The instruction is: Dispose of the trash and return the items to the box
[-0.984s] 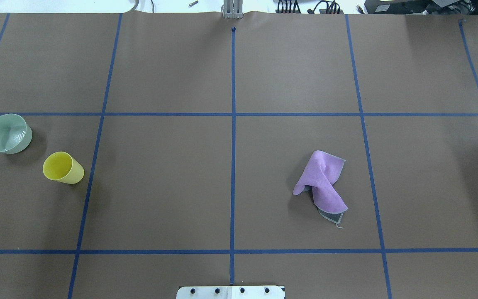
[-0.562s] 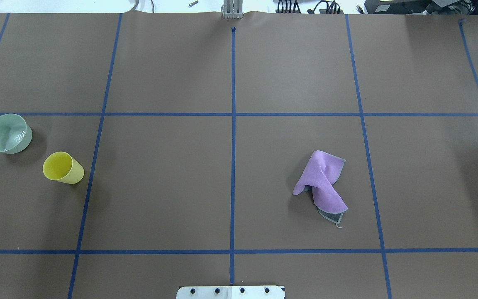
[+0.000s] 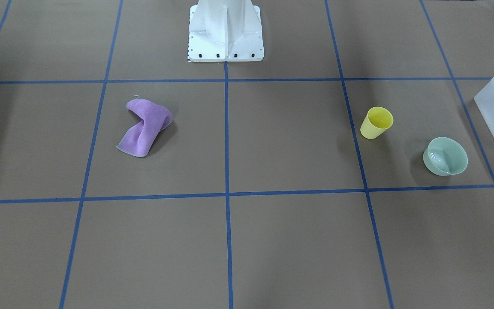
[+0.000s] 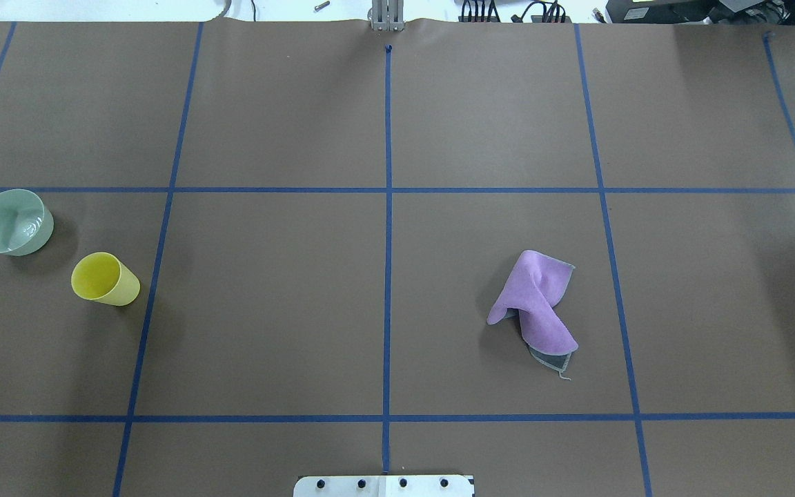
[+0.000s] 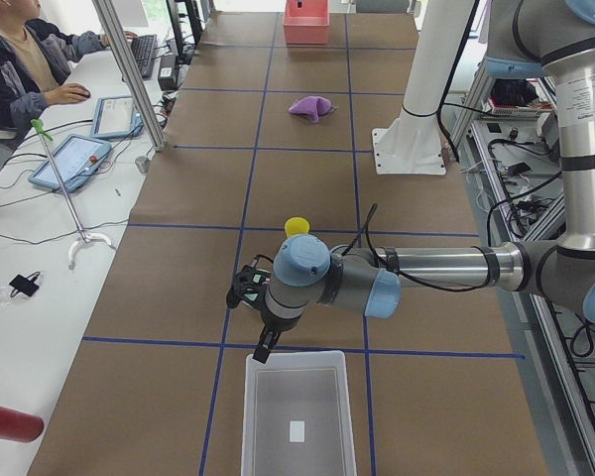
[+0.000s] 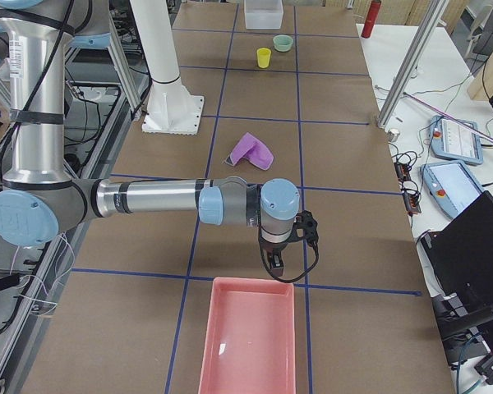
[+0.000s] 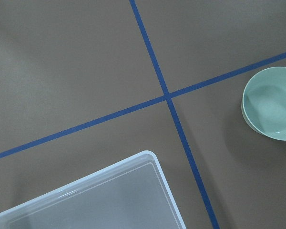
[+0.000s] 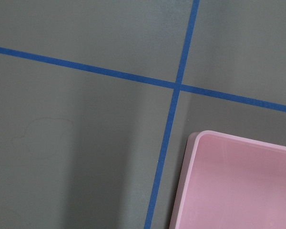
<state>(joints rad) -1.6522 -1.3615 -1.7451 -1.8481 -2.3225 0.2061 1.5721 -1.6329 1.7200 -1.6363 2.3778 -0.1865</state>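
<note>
A small yellow cup [image 4: 104, 278] stands upright at the table's left side, with a mint-green bowl [image 4: 12, 221] just beyond it. The bowl also shows in the left wrist view [image 7: 270, 109]. The frosted-white box [image 5: 297, 416] stands open at the table's left end, and its corner shows in the left wrist view [image 7: 100, 200]. My left gripper [image 5: 263, 347] hovers over the table by the box's far edge. My right gripper [image 6: 275, 261] hovers by the pink tray [image 6: 248, 341]. I cannot tell whether either gripper is open or shut. A crumpled purple cloth [image 4: 539, 307] lies right of centre.
The white robot pedestal [image 3: 225, 32] stands at the table's near middle edge. Blue tape lines divide the brown table into squares. An operator [image 5: 20, 59] sits at a side desk beyond the table's far edge. A red bottle [image 5: 5, 421] lies off the table.
</note>
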